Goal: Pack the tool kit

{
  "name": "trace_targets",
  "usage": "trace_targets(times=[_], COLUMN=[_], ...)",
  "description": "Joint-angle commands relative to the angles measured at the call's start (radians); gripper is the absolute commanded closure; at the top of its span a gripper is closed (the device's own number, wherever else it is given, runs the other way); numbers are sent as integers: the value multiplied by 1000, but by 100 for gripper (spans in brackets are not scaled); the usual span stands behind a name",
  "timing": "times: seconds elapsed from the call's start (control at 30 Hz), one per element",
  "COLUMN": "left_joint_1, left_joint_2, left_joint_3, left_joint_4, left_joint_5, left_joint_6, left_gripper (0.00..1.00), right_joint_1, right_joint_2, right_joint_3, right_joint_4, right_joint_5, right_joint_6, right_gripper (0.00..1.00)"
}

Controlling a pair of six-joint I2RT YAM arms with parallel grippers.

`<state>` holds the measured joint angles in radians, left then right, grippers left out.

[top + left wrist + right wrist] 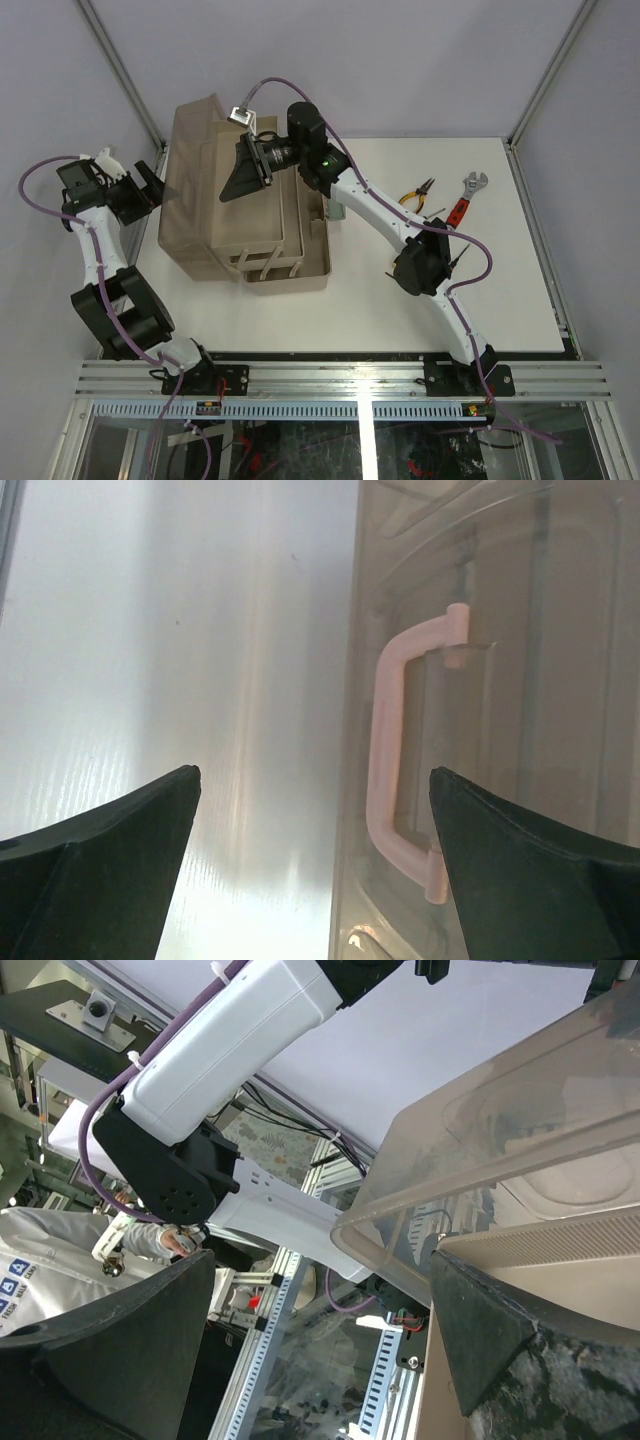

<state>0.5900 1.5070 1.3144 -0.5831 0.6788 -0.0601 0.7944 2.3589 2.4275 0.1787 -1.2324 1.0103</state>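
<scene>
The translucent tan toolbox (210, 190) stands open at the table's left, with its lid (190, 150) raised and the beige trays (275, 255) folded out to the right of the lid. My left gripper (158, 185) is open and empty against the lid's outer side. In the left wrist view the gripper (315, 780) straddles the lid's edge, with the pink handle (385, 770) between the jaws. My right gripper (238, 170) is open and empty above the box interior. In the right wrist view it (320, 1270) sits by the lid rim (480, 1130) and a beige tray (560, 1245).
Yellow-handled pliers (415, 195) and a red-handled wrench (467, 198) lie on the white table (380, 300) right of the right arm. A small dark tool (440, 213) lies between them. Frame posts stand at the table's back corners.
</scene>
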Motion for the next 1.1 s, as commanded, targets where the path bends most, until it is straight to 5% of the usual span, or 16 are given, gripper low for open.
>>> trace_targets(times=[0.0, 0.17, 0.3, 0.57, 0.77, 1.07], left_joint_1=[10, 27, 43, 70, 71, 71], left_joint_2=[-4, 4, 13, 29, 38, 34], left_joint_3=[-21, -14, -13, -22, -12, -9], left_joint_4=[45, 45, 45, 40, 32, -3], left_joint_5=[-27, -21, -25, -10, 12, 20], left_joint_6=[28, 36, 44, 67, 70, 107], left_gripper=[4, 4, 4, 4, 4, 4], right_joint_1=[11, -12, -85, -253, -300, -301], right_joint_2=[-21, -72, -178, -372, -254, -55], right_joint_3=[-8, -13, -91, -282, -153, -32], right_joint_4=[52, -132, -313, -455, -771, -881], right_joint_5=[-11, 125, 387, 780, 923, 1002], right_joint_6=[-7, -180, -365, -476, -598, -642], right_gripper=[5, 2, 1, 0, 1, 5])
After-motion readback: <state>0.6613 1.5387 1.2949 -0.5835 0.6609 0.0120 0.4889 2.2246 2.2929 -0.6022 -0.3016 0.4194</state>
